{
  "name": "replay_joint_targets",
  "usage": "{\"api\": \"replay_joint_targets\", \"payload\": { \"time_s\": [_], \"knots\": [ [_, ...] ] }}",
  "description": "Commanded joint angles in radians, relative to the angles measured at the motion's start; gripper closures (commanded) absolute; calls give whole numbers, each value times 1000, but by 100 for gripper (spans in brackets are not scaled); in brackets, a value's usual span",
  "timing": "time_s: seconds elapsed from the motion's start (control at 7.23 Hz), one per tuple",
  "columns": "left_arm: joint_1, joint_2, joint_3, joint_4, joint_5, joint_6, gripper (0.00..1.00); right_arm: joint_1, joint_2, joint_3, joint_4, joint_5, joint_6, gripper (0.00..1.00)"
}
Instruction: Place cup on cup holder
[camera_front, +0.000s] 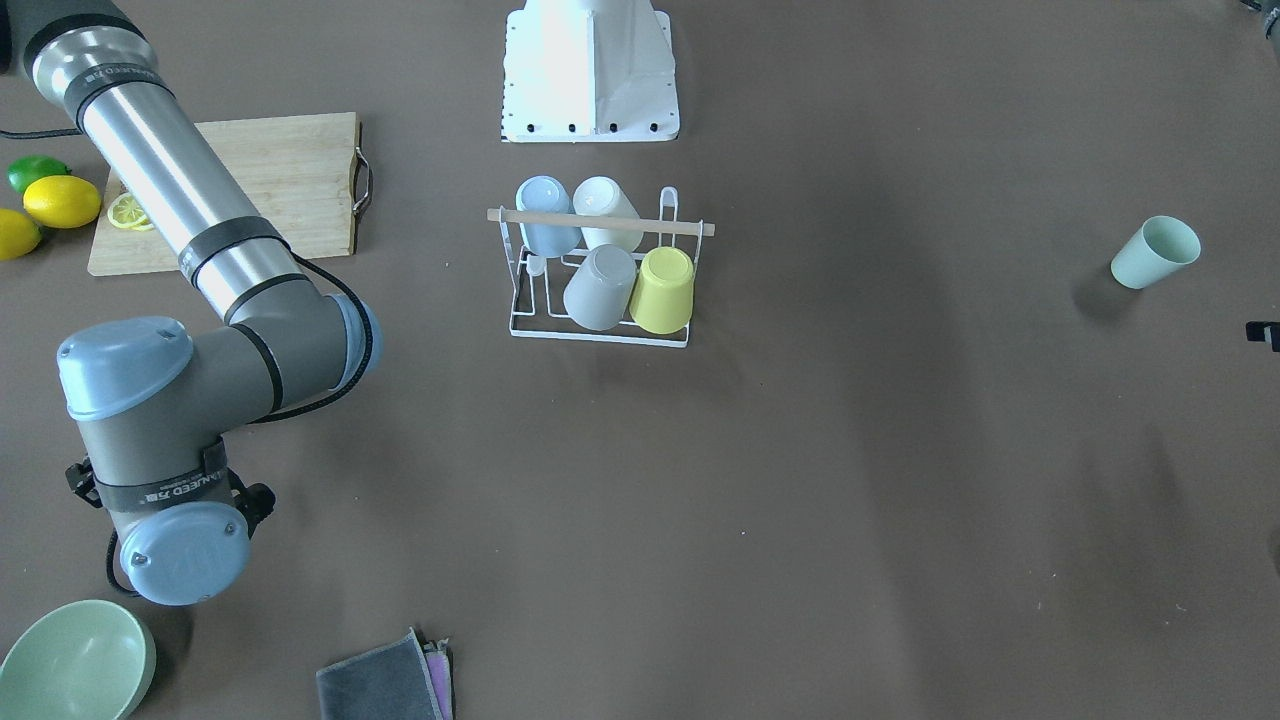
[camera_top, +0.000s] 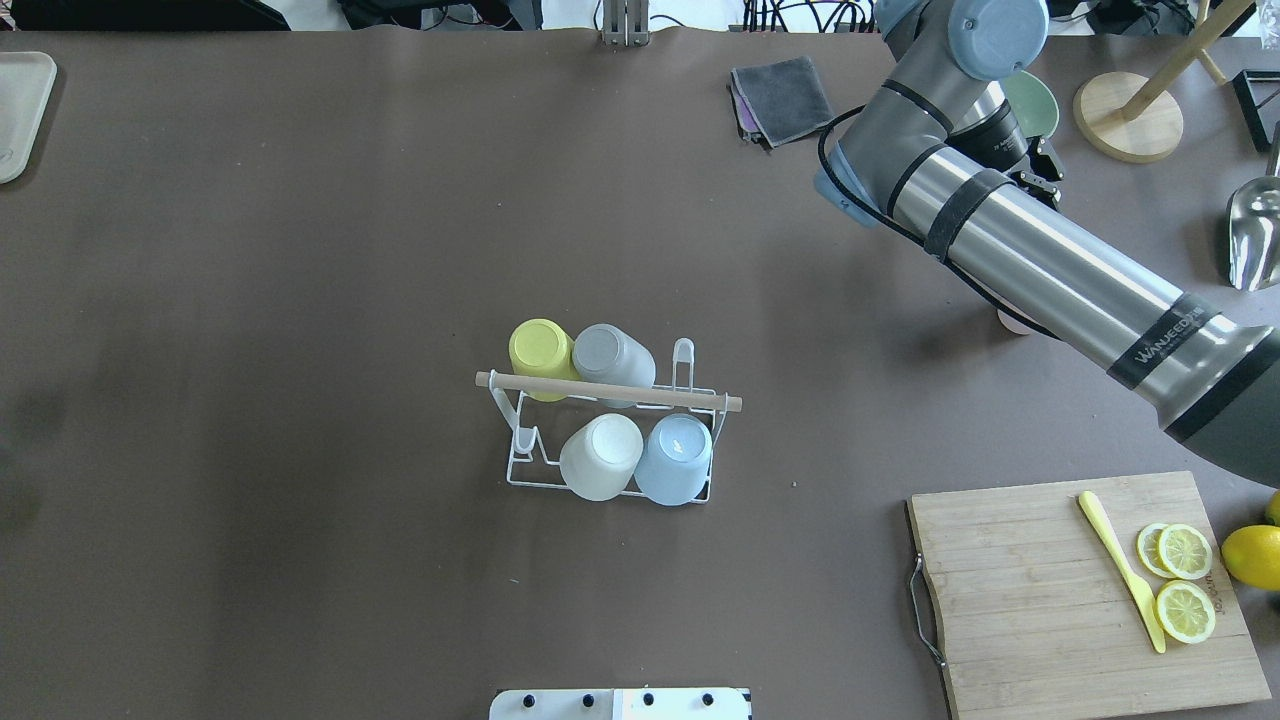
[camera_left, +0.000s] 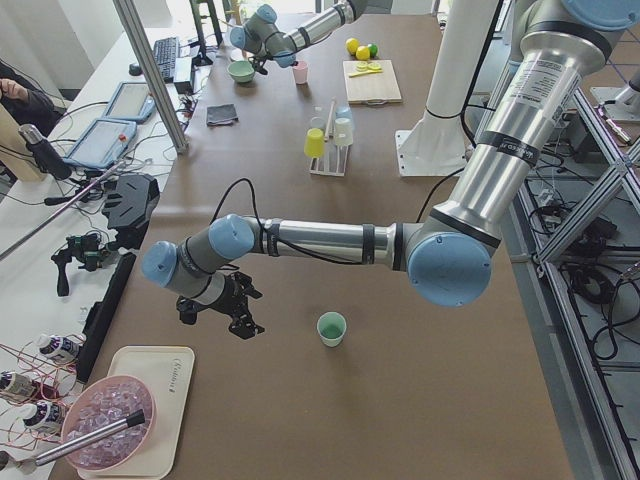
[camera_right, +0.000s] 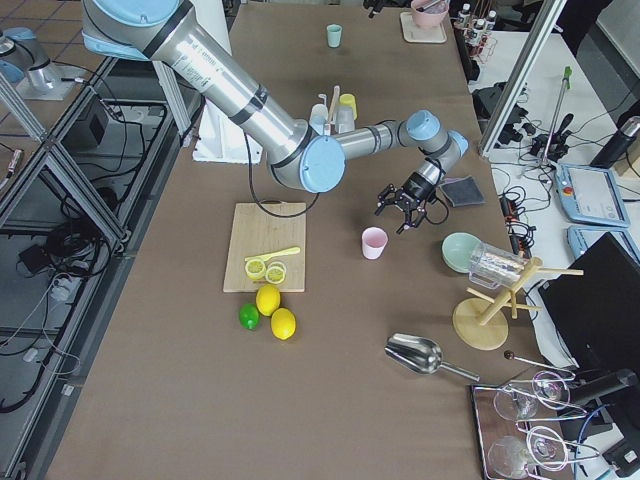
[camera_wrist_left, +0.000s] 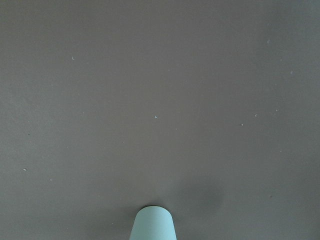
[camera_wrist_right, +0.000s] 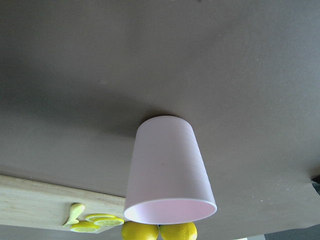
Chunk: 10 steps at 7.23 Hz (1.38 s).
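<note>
The left gripper (camera_left: 243, 314) is hanging low over the brown table (camera_left: 420, 400), and whether its fingers are spread or closed cannot be told from this far side view. A mint cup (camera_left: 331, 328) is standing upright near it, apart from the fingers. The same cup is peeking in at the bottom edge of the left wrist camera.

The right gripper (camera_right: 400, 218) is hovering near a pink cup (camera_right: 373, 242), which is standing mouth up on the table. Its fingers are pointing downward, but how wide they are cannot be told.

The cup holder (camera_top: 608, 392) is sitting in the middle of the table, well apart from both loose cups. It is carrying four cups tipped over its pegs: yellow (camera_top: 540, 348), grey (camera_top: 610, 355), white (camera_top: 600, 455) and blue (camera_top: 675, 460).

A wooden cutting board (camera_top: 1030, 590) with lemon slices (camera_top: 1185, 580) is lying off to the robot's right. A green bowl (camera_right: 462, 250) is sitting beyond the pink cup.
</note>
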Motion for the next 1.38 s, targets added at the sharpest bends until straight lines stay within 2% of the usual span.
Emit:
{"api": "replay_joint_targets", "payload": {
  "time_s": [0.0, 0.14, 0.41, 0.69, 1.11, 1.24],
  "knots": [
    [41, 15, 75, 2, -85, 20, 3, -42, 33, -59, 10, -54, -1, 1],
    [55, 15, 89, 3, -104, 22, 3, -50, 48, -79, 16, -102, -2, 1],
    [99, 19, 147, 5, -164, 69, 3, -74, 47, -90, 31, -118, -1, 1],
    [109, 52, 160, 9, -171, 126, 3, -84, 48, -108, 37, -124, -4, 1],
    [113, 55, 158, 115, -167, 189, 3, -94, 45, -127, 43, -150, -10, 1],
    [113, 52, 158, 115, -167, 189, 3, -104, 47, -127, 43, -164, -14, 1]
  ]
}}
